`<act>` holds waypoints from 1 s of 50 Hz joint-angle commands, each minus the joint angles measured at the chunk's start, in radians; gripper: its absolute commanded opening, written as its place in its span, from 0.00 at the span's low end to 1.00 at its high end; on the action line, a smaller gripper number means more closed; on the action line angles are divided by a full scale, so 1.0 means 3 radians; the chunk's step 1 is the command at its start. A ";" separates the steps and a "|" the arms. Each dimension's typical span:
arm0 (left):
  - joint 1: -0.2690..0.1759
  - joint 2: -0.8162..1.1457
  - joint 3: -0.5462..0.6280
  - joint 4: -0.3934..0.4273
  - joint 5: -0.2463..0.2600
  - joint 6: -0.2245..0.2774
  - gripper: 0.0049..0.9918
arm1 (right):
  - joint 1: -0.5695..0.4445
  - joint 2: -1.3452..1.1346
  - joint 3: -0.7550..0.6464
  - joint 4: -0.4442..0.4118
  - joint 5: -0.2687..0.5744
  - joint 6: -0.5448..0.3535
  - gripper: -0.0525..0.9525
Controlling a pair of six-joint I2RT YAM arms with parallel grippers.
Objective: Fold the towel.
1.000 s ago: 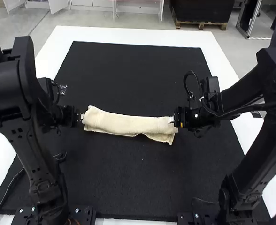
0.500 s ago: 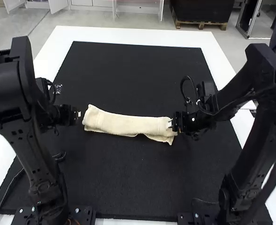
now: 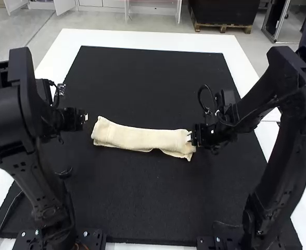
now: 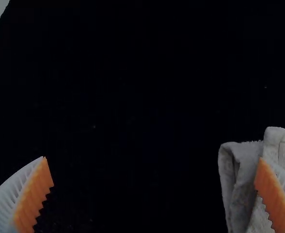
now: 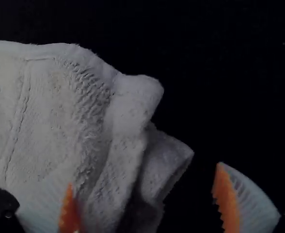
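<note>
And here we are, partway through the fold by the look of it: the towel [image 3: 142,138] lies in a long, narrow strip across the black mat [image 3: 142,208] on the table [image 3: 142,37], layers stacked but uneven, a loose corner [image 5: 167,160] poking out at its right end. The left end effector [image 4: 152,159] stands wide, empty, just off the left end; the right end effector [image 5: 144,174] is closing, one finger over the cloth, the other out past its end, contact hard to call. The lengthwise folding looks done, so next, I'd judge, comes a grip on the upper layer at the right end and a small shift to straighten it; miss that loose corner and it splays. No label or writing can be made out on the cloth.
</note>
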 commanded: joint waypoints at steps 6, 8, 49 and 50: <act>0.0029 -0.0100 0.0067 -0.0017 0.0066 -0.0048 0.98 | 0.0213 0.0207 0.0091 0.0096 -0.0289 -0.0054 0.08; 0.0034 -0.0095 0.0067 -0.0027 0.0066 -0.0048 0.98 | 0.0208 0.0212 0.0091 0.0081 -0.0289 -0.0065 0.07; 0.0034 -0.0136 -0.0097 -0.0002 0.0020 -0.0140 0.98 | -0.0088 -0.0723 0.0438 -0.0788 -0.0831 -0.0152 0.03; 0.0034 -0.0141 -0.0102 -0.0002 0.0009 -0.0140 0.98 | -0.0078 -0.0734 0.0449 -0.0793 -0.0861 -0.0147 0.03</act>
